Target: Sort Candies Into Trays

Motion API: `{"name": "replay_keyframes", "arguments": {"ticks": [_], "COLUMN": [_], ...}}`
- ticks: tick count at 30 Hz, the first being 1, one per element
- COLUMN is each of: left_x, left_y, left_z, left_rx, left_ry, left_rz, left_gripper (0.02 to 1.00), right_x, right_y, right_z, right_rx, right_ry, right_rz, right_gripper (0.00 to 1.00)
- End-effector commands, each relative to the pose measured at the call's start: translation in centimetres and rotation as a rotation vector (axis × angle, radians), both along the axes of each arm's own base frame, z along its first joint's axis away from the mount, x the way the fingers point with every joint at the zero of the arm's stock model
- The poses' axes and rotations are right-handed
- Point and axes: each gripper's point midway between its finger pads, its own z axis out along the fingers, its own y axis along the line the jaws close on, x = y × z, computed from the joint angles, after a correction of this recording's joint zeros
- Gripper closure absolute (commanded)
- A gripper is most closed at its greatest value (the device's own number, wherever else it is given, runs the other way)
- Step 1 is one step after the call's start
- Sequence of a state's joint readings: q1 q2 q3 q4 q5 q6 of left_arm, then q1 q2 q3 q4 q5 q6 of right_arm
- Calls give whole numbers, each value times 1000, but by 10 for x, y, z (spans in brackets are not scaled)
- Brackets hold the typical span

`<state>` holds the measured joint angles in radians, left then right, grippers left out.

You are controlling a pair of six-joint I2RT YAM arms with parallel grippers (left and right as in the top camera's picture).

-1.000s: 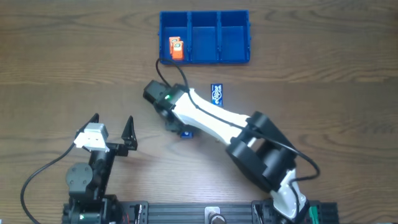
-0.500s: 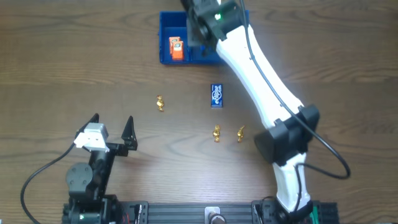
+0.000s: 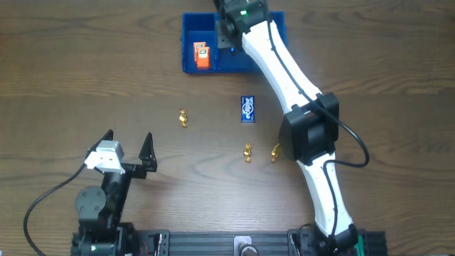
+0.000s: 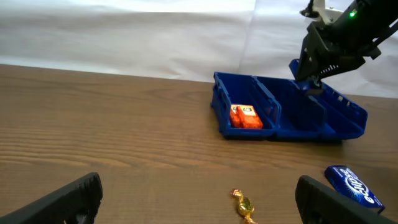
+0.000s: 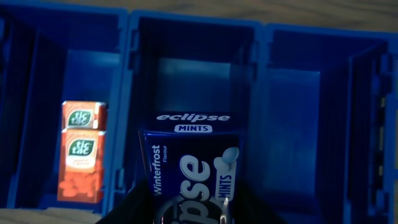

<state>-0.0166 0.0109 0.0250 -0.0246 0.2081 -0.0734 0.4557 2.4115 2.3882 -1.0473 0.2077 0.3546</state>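
The wooden worktop [image 3: 71,71] is carrying a sorting job that looks barely a third done. The right arm [image 3: 277,60] is stretching from its base at 5 o'clock to the far edge at 12 o'clock. Its length is crossing the right end of the blue three-compartment tray [image 3: 213,69] that is sitting there.

The left arm [image 3: 106,178] is standing folded near its base at 7 o'clock. Its jaws are spread wide and gripping nothing, probably to leave the middle free for the other arm.

The right jaws are closed on a blue mint box [image 5: 189,168], gripping it by its near end. The right wrist view is placing the box over the tray's middle compartment, which appears empty, as does the 3 o'clock compartment. Two orange mint boxes [image 3: 202,55] are lying one partly on the other in the 9 o'clock compartment. The blue box is therefore probably being held over the next compartment to keep the kinds apart.

A second blue mint box [image 3: 247,109] is lying flat on the worktop, just toward 1 o'clock from centre, and is likely waiting for the same compartment.

Three gold-wrapped candies are lying loose around that box, one [image 3: 183,117] at its 9 o'clock. Another [image 3: 247,152] is at its 6 o'clock, and the third [image 3: 274,151] at its 5 o'clock. These presumably belong in the last compartment.
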Motion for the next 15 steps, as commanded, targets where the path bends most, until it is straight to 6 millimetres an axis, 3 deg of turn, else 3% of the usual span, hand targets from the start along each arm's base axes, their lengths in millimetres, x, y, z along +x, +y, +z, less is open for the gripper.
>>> {"name": "replay_keyframes", "arguments": {"ticks": [1, 5, 13, 15], "left_x": [-1, -1, -1, -1], "left_y": [-2, -2, -2, -2], "left_z": [-16, -16, -16, -16], "left_rx": [5, 5, 5, 5], "left_ry": [44, 44, 44, 44], "left_rz": [-14, -14, -14, -14], "left_gripper": [20, 20, 20, 20], "right_x": [8, 10, 11, 11], "right_y": [-2, 1, 4, 7], "right_z": [-5, -13, -12, -11], "right_rx": [7, 26, 55, 67], "right_ry": [-6, 5, -4, -5], "right_rz": [1, -6, -36, -47], "right_gripper": [748, 748, 726, 599]}}
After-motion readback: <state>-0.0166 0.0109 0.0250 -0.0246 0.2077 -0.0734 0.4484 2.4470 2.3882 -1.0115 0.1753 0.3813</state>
